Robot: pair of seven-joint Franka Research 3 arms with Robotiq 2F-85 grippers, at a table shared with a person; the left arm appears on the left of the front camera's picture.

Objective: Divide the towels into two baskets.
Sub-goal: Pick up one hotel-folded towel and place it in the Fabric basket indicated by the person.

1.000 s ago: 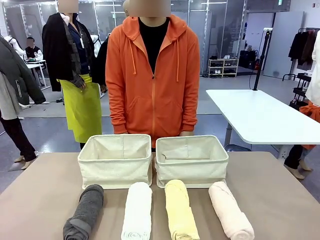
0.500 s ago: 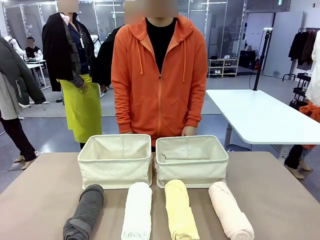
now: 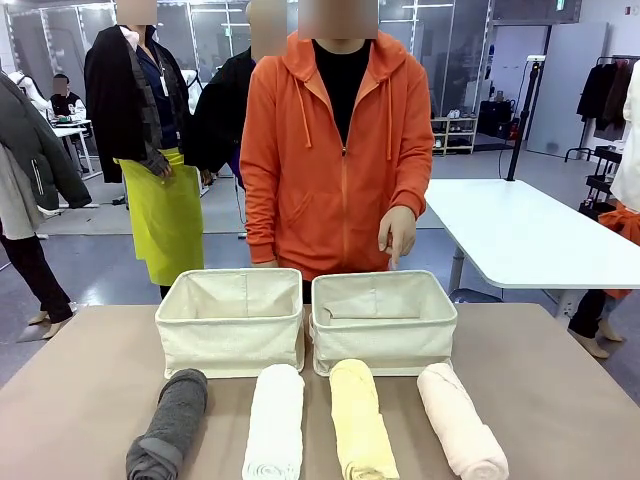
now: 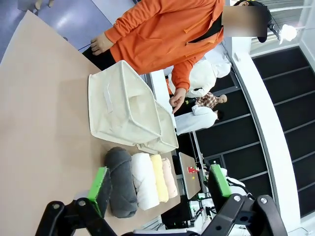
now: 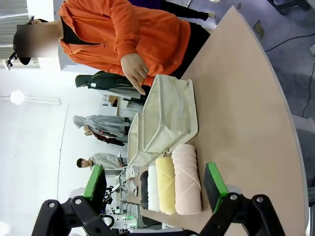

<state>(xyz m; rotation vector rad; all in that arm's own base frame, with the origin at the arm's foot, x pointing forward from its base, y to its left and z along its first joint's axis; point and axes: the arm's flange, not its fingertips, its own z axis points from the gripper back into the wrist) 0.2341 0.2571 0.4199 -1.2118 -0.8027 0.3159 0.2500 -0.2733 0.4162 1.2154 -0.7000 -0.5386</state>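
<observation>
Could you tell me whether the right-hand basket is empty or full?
Empty: the right-hand basket shows bare cream lining inside, and all four towels lie on the table.

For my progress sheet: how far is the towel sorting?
Done: nothing; the left basket and right basket look empty. In hand: nothing; left gripper and right gripper open; the person's hand points down. Left: dark grey towel, white towel, pale yellow towel, pale pink towel, all on the table.
</observation>
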